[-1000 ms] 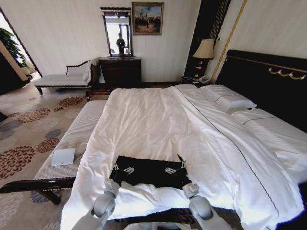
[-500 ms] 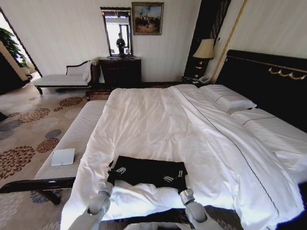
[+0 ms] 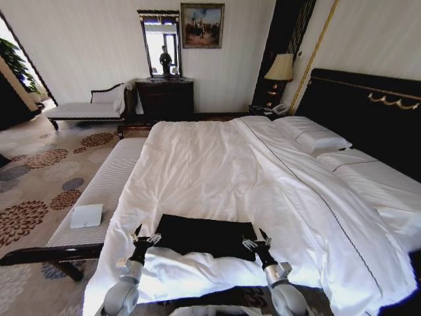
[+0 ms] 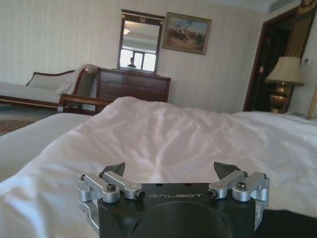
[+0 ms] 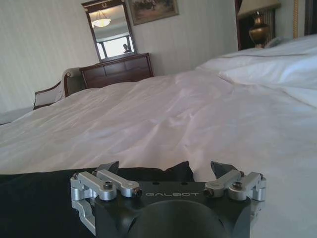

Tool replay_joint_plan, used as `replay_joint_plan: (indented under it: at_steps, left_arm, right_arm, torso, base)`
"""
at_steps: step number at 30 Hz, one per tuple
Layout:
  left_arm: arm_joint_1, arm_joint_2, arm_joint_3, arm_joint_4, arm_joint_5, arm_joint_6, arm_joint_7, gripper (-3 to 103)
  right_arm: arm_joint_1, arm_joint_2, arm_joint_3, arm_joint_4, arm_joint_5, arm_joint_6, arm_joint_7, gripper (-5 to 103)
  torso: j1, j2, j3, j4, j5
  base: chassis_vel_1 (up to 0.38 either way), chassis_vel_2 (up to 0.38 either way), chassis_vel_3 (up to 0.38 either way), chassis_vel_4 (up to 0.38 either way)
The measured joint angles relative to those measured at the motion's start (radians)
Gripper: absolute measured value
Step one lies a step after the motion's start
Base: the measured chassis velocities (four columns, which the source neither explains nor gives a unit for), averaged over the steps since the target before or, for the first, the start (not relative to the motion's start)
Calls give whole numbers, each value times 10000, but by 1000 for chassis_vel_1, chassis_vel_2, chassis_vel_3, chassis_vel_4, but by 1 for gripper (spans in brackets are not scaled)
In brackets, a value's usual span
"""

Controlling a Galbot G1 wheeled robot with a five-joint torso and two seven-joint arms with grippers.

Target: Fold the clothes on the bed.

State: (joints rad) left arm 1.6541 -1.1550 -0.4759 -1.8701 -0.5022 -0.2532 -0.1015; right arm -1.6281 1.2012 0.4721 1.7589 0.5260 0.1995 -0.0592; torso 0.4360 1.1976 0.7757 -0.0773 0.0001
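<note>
1. Shirt [image 3: 205, 236] lies on the bed [image 3: 210, 164], near the foot edge, on the white duvet. It shows as a compact black rectangle, wider than deep; no sleeves stick out and no lettering faces up.
2. Left gripper [image 3: 144, 237] sits just beside the shirt's left edge, fingers apart, nothing between them. In the left wrist view the same gripper [image 4: 171, 169] is spread wide over bare duvet, with a dark corner of cloth at the frame's lower right.
3. Right gripper [image 3: 255, 241] is at the shirt's right near corner, fingers apart and empty. In the right wrist view the gripper [image 5: 166, 169] hangs low over the shirt [image 5: 44, 198], whose edge runs across just under the fingertips.
4. Judgement on progress: at least one fold looks done, since the cloth is a tidy block with clean edges. Whether another fold is needed cannot be told; the block looks fairly wide, so a further halving may be left.
5. Bench [image 3: 99, 191] beside the bed holds a small white box [image 3: 87, 215], well apart from the work.
</note>
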Motion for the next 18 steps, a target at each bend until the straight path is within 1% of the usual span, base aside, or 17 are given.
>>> replay_joint_plan:
  at_steps: [3, 4, 6, 7, 9, 10, 11, 12, 13, 14, 16, 18]
  left_arm:
    - [273, -14, -246, -306, -219, 64, 15, 100]
    - [704, -47, -602, -776, -422, 175, 28, 100]
    - [1155, -100, -970, -1440, -466, 398, 28, 100]
    - [1155, -100, -970, -1440, -466, 398, 28, 100]
    - [1295, -121, -1102, -1797, -463, 565, 21, 100]
    - [1351, -147, -1269, -2392, -425, 924, -4, 100]
    - [1299, -150, -1328, -2663, -391, 1151, -58, 100]
    - [1216, -145, -1361, -2874, -354, 1347, -105, 100]
    - [1216, -145, -1361, -2874, -354, 1347, -105, 100]
    - [1112, -98, -1368, -3065, -317, 1504, -159, 100]
    - [840, 175, -1304, -3430, -188, 1835, -359, 100]
    - [688, 402, -1189, -3686, -121, 2039, -461, 100]
  right_arm:
    - [-100, -17, 86, 136, 325, -217, 0, 100]
    - [-203, -76, 194, 312, 1155, -668, -26, 100]
    - [-188, -150, 302, 409, 2521, -1331, -93, 100]
    - [-188, -150, 302, 409, 2521, -1331, -93, 100]
    - [-99, -192, 350, 403, 3189, -1625, -173, 100]
    - [97, -254, 412, 290, 3949, -1962, -299, 100]
    - [199, -285, 440, 200, 4285, -2159, -381, 100]
    - [300, -314, 455, 120, 4554, -2324, -430, 100]
    - [300, -314, 455, 120, 4554, -2324, -430, 100]
    - [379, -333, 466, 61, 4739, -2417, -465, 100]
    - [596, -415, 486, -151, 5190, -2696, -611, 100]
    - [762, -575, 458, -354, 5402, -2856, -769, 100]
  torso:
    - [0, 0, 0, 2, 2]
    - [0, 0, -1, 1, -2]
    - [0, -1, 0, 2, -1]
    - [0, -1, 0, 2, -1]
    - [0, 0, 1, 2, 1]
    - [-1, 0, 0, 4, 1]
    - [-1, 0, 1, 4, 1]
    - [0, 0, 1, 3, 0]
    - [0, 0, 1, 3, 0]
    - [0, 0, 1, 2, 0]
    - [0, -1, 2, 0, 0]
    - [1, -1, 2, 1, -1]
  base:
    - [0, 0, 0, 0]
    - [0, 0, 0, 0]
    - [0, 0, 0, 0]
    - [0, 0, 0, 0]
    - [0, 0, 0, 0]
    - [0, 0, 0, 0]
    - [0, 0, 0, 0]
    - [0, 0, 0, 0]
    - [0, 0, 0, 0]
    - [0, 0, 0, 0]
    - [0, 0, 0, 0]
    - [0, 0, 0, 0]
